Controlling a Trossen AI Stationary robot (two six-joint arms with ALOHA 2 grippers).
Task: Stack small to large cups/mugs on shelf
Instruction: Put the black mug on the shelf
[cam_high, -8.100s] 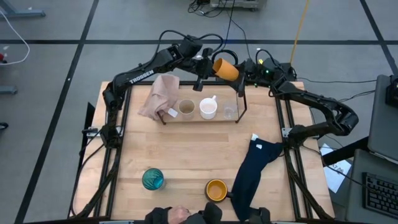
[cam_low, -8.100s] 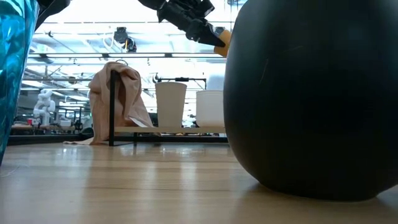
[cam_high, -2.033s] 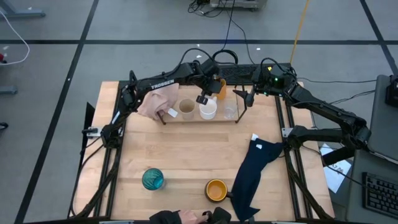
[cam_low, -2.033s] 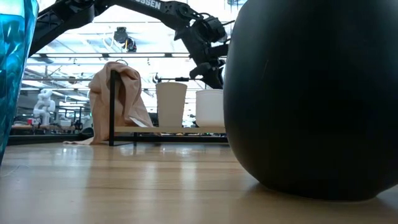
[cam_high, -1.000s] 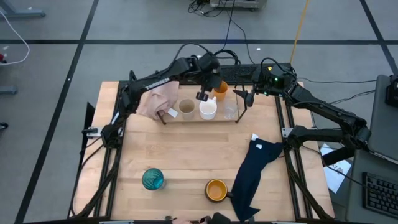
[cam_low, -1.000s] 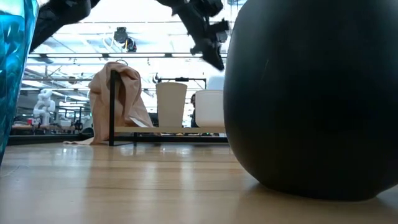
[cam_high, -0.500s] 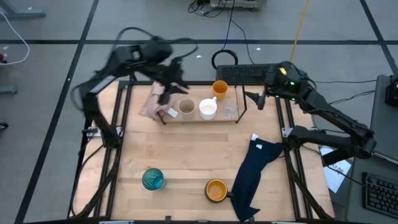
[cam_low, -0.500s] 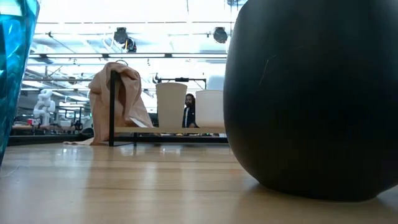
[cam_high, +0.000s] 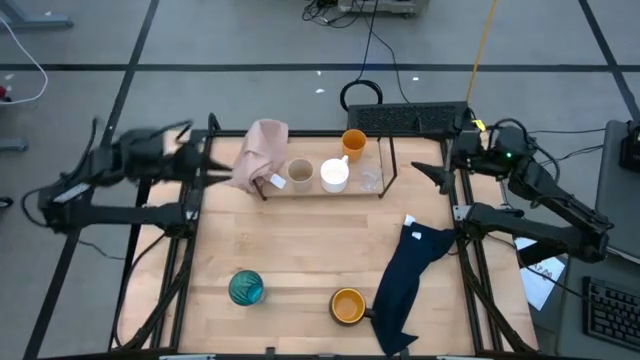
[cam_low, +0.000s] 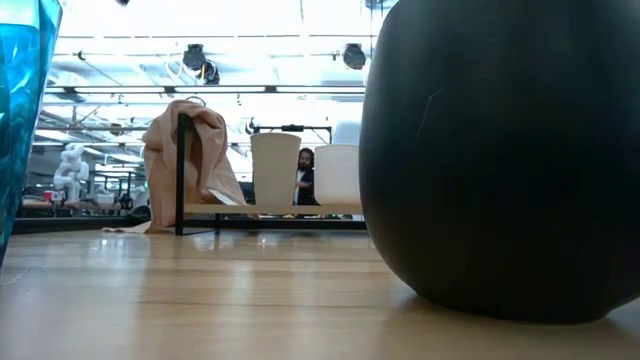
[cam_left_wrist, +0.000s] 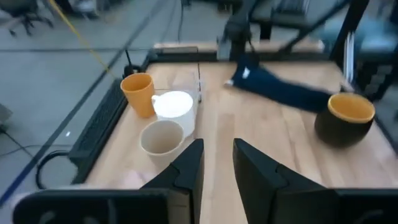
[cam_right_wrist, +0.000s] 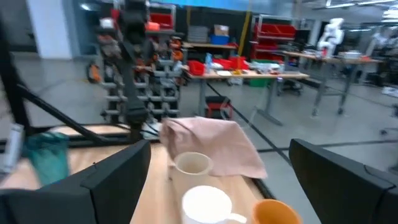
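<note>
The black rod shelf (cam_high: 385, 165) stands at the table's far middle. A beige cup (cam_high: 300, 174), a white handled mug (cam_high: 334, 175) and a tiny clear cup (cam_high: 370, 180) stand in a row in it. A small orange cup (cam_high: 353, 143) stands upright just behind the mug. The teal glass (cam_high: 245, 288) and the orange-yellow mug (cam_high: 348, 305) stand near the front edge. My left gripper (cam_high: 203, 160) is at the table's far left edge, open and empty (cam_left_wrist: 217, 165). My right gripper (cam_high: 430, 172) is at the far right edge, wide open and empty (cam_right_wrist: 221, 186).
A pink cloth (cam_high: 260, 152) hangs over the shelf's left end. A navy cloth (cam_high: 410, 275) lies at the front right, beside the orange-yellow mug. The low view is half filled by that mug's dark side (cam_low: 500, 150) and the teal glass (cam_low: 20, 120). A person shows far behind the shelf.
My left gripper has risen from above the small orange cup and swung fast over the pink cloth toward the table's left edge. My right gripper has drawn back toward the right edge. The orange cup stays upright behind the white mug.
</note>
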